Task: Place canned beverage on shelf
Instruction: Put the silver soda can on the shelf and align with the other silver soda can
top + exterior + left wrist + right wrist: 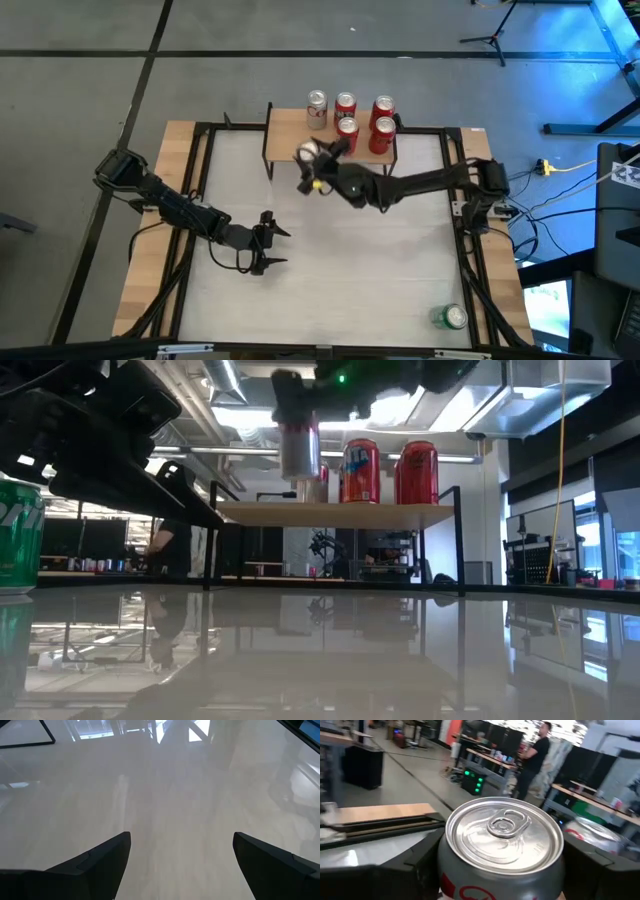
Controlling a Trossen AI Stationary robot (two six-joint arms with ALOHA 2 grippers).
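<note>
Silver can [308,152]: clasped in right gripper [314,160], frame centre-top, hanging above shelf [285,128] front edge. Advice: lower upright into bare spot beside red cans [347,130], then release. Left gripper [268,243]: spread, empty, lower left.

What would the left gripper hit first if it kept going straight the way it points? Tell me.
Probably nothing on the table: the open left gripper points right across bare tabletop. The green can sits nearer the front edge, seemingly off that line, though depth is uncertain.
</note>
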